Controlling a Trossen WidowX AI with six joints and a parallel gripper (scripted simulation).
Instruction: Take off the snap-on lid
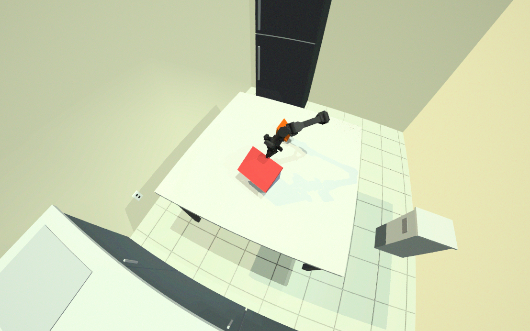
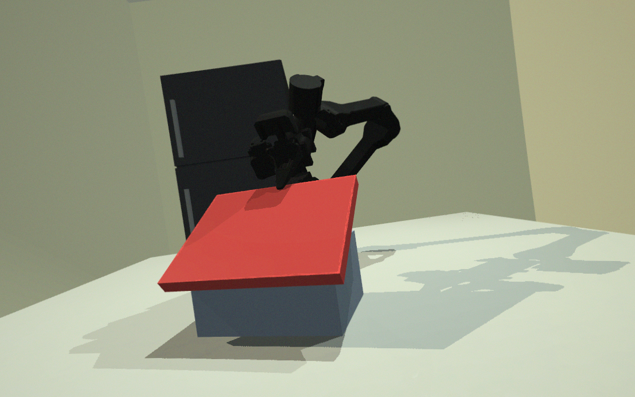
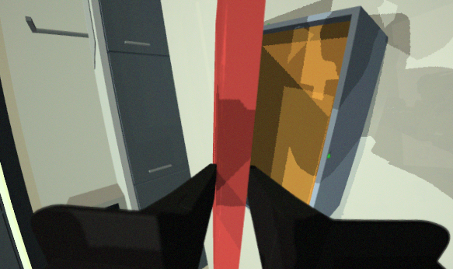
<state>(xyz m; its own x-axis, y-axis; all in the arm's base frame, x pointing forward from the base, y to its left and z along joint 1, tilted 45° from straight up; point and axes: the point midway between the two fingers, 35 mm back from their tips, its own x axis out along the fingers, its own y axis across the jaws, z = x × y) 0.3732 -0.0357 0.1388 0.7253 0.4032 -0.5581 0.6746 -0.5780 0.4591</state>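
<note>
The red lid (image 1: 260,169) (image 2: 270,237) (image 3: 238,58) is tilted over the storage box, its edge on the arm's side raised and its opposite edge low at the box's front. The blue-grey box (image 2: 265,311) (image 3: 354,82) stands on the white table (image 1: 200,172) (image 2: 507,365). Its open top and orange inside show in the wrist view beside the raised lid edge. My gripper (image 1: 267,156) (image 2: 280,187) (image 3: 231,171) is shut on the middle of that raised edge, one finger on each side. Whether the low edge touches the box is hidden under the lid.
An orange object (image 1: 284,123) stands on the table behind the box, partly hidden by my arm (image 1: 309,122) (image 2: 359,109). A dark fridge (image 1: 285,61) (image 2: 221,113) stands beyond the table's back edge. Grey cabinets (image 3: 143,105) show at the left of the wrist view.
</note>
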